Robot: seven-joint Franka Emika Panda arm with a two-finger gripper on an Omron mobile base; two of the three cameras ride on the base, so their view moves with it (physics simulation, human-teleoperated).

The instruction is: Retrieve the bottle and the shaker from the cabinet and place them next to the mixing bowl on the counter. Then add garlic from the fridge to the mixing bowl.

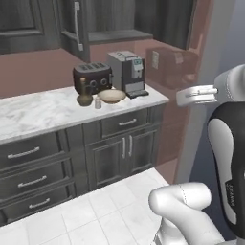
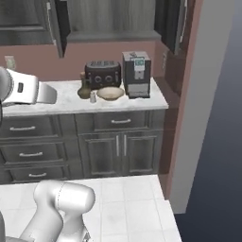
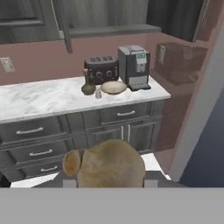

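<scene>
"Gripping anything, is the gripper (image 1: 182, 97)?"

"Yes, in the hand view a tan, lumpy garlic bulb (image 3: 105, 164) with a papery skin and a small side clove sits right between the finger tips. I judge it clamped there, well short of the counter."

"So how much is done?"

"The squat olive-green bottle with a narrow neck (image 3: 88, 85) and the small pale cylindrical shaker (image 3: 98, 93) stand just beside the shallow beige mixing bowl (image 3: 113, 87) on the white veined marble counter (image 3: 43, 98). That part looks finished."

"And what is left?"

"Carrying the garlic over and dropping it into the bowl, which looks empty from here."

"What's behind it?"

"A dark glossy four-slot toaster (image 3: 102, 68) and a boxy grey coffee machine (image 3: 134, 65), under the open dark wood cabinet (image 3: 109, 29)."
</scene>
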